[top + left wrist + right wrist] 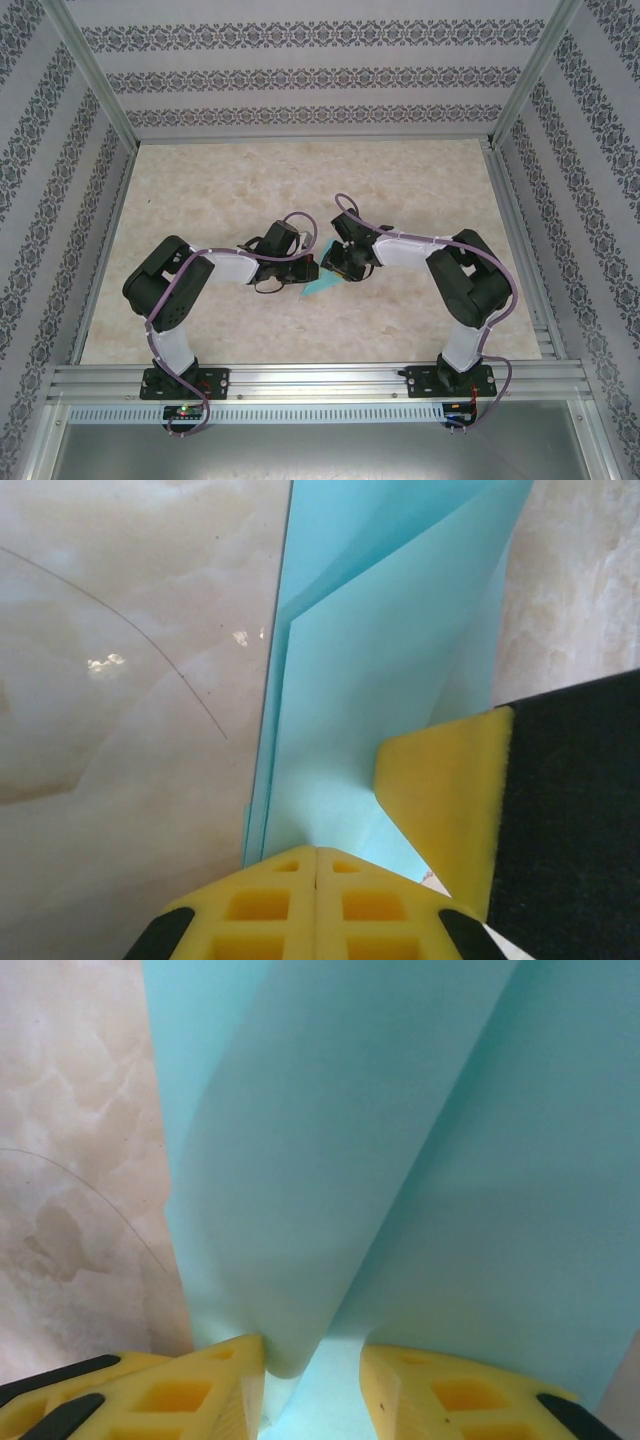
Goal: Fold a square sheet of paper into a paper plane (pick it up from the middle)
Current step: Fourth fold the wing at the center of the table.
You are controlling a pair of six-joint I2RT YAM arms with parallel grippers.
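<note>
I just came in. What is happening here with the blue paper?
The robot is folding a blue paper at the middle of the table. The left end effector is shut on the paper's layered edge. The right end effector has its fingers apart, with a raised fold of the paper between them. The paper already shows creases and several layers, but it is not yet a finished plane.

The paper (380,680) ahead of the left end effector (316,856) is turquoise-blue. That end effector and the right end effector (312,1360) have yellow fingers with black trim. The counter (120,730) beside them is cream, marbled beige. The walls (320,70) beyond are white with grey floral stripes.
</note>
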